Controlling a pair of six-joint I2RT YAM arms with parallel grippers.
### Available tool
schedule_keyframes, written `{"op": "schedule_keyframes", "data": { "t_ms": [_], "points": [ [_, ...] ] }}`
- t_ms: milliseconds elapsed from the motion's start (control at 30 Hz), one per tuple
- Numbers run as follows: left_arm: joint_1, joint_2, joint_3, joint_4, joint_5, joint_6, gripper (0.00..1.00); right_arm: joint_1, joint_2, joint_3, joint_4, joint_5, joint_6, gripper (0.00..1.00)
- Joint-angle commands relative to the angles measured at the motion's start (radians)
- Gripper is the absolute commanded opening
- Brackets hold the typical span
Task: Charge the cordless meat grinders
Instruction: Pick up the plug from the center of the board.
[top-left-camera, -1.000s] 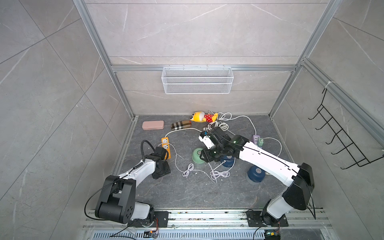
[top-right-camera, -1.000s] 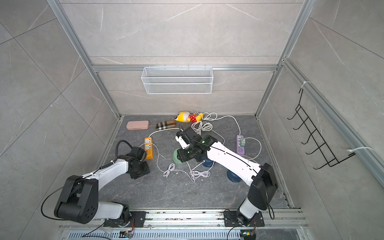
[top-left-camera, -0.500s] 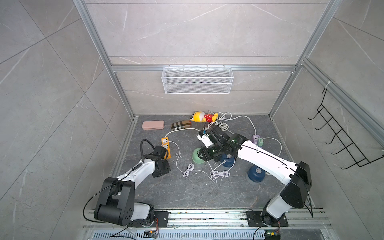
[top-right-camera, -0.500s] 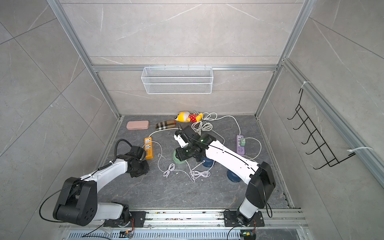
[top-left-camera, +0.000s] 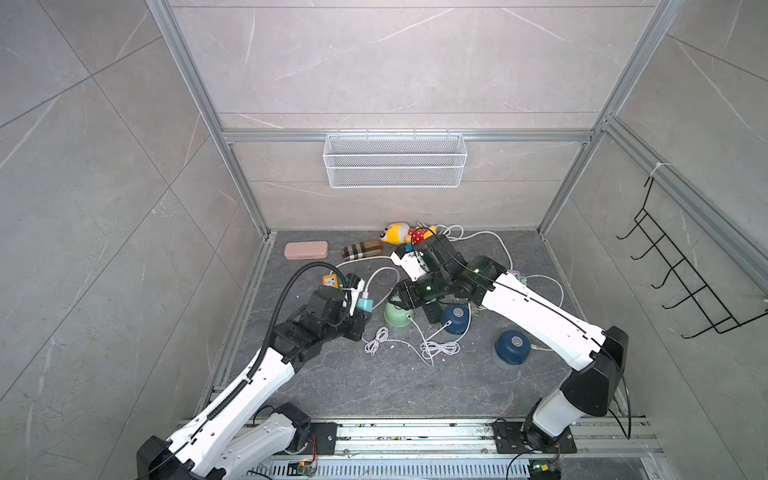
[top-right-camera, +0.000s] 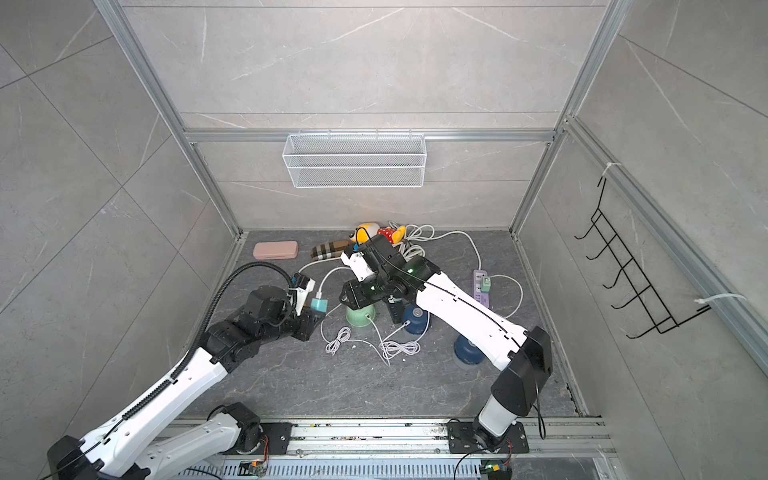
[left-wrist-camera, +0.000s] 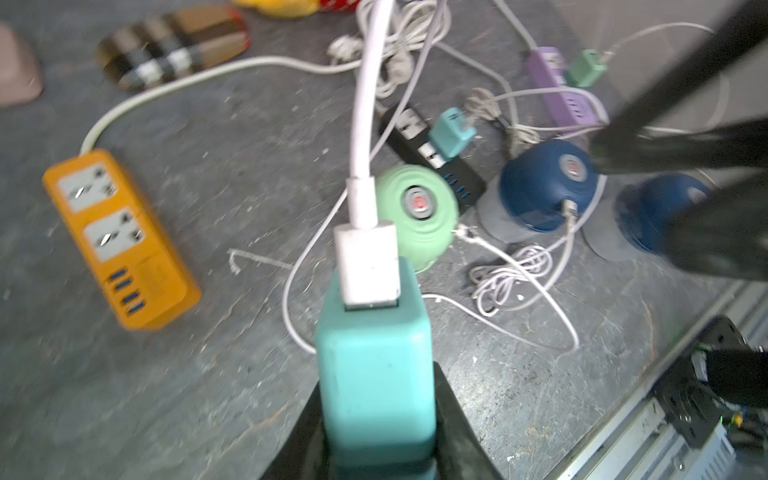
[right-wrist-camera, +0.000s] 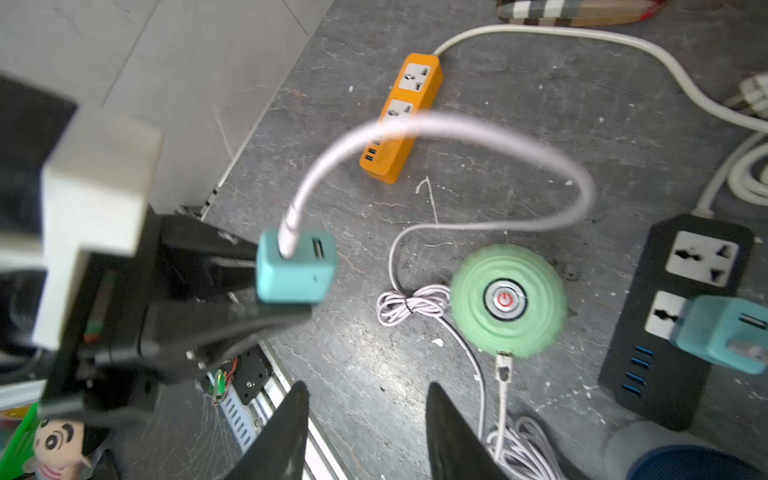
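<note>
My left gripper (left-wrist-camera: 376, 374) is shut on a teal plug adapter (left-wrist-camera: 374, 353), held above the floor (top-left-camera: 365, 306). A white cable (right-wrist-camera: 457, 129) is plugged into the adapter and loops down to the mint green cordless meat grinder (right-wrist-camera: 509, 301), which stands mid-floor (top-left-camera: 397, 316). My right gripper (right-wrist-camera: 368, 390) hovers open and empty above the floor, just beside that grinder (top-right-camera: 360, 314). Two dark blue grinders (top-left-camera: 456, 319) (top-left-camera: 513, 345) stand to its right, and the nearer one (left-wrist-camera: 544, 187) has a cable in its side.
An orange power strip (top-left-camera: 330, 282) lies left of the held adapter. A black strip (right-wrist-camera: 681, 316) carrying another teal adapter (right-wrist-camera: 727, 336) lies between the green and blue grinders. A purple strip (top-right-camera: 480, 286), pink case (top-left-camera: 306, 250), plaid pouch (top-left-camera: 362, 250) and toy (top-left-camera: 401, 232) lie farther back.
My left gripper has closed on the teal adapter and moved right with it, away from the orange strip. My right gripper's jaws have widened a little.
</note>
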Motion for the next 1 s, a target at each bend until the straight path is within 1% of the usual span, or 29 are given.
{"op": "schedule_keyframes", "data": {
  "t_ms": [0, 100, 233, 267, 367, 500, 633, 700, 767, 867, 933, 967],
  "points": [
    [-0.018, -0.042, -0.034, 0.151, 0.090, 0.198, 0.00, -0.001, -0.020, 0.013, 0.030, -0.082, 0.017, 0.48],
    [-0.018, -0.042, -0.005, 0.130, 0.198, 0.233, 0.00, -0.007, -0.049, -0.022, 0.045, -0.102, -0.009, 0.48],
    [-0.017, 0.003, 0.057, 0.034, 0.316, 0.273, 0.00, -0.029, -0.119, -0.079, 0.057, -0.159, -0.070, 0.48],
    [-0.016, 0.020, 0.069, 0.013, 0.334, 0.281, 0.00, -0.033, -0.138, -0.086, 0.045, -0.184, -0.098, 0.47],
    [-0.013, 0.057, 0.093, -0.028, 0.381, 0.298, 0.00, -0.051, -0.208, -0.101, -0.003, -0.171, -0.175, 0.48],
    [-0.002, 0.071, 0.101, -0.026, 0.437, 0.312, 0.00, -0.094, -0.293, -0.141, -0.017, -0.175, -0.279, 0.55],
    [0.011, 0.085, 0.118, -0.027, 0.485, 0.339, 0.00, -0.102, -0.305, -0.167, 0.000, -0.156, -0.409, 0.58],
    [0.022, 0.095, 0.133, -0.039, 0.524, 0.353, 0.00, -0.110, -0.265, -0.157, -0.003, -0.213, -0.460, 0.58],
    [0.037, 0.106, 0.146, -0.053, 0.566, 0.369, 0.00, -0.119, -0.210, -0.122, -0.024, -0.327, -0.495, 0.58],
    [0.052, 0.120, 0.155, -0.057, 0.596, 0.385, 0.00, -0.125, -0.137, -0.076, -0.049, -0.500, -0.528, 0.57],
    [0.067, 0.129, 0.160, -0.057, 0.620, 0.391, 0.00, -0.126, -0.113, -0.068, -0.047, -0.549, -0.532, 0.57],
    [0.071, 0.134, 0.163, -0.057, 0.632, 0.392, 0.00, -0.126, -0.102, -0.065, -0.041, -0.555, -0.531, 0.57]
  ]
}}
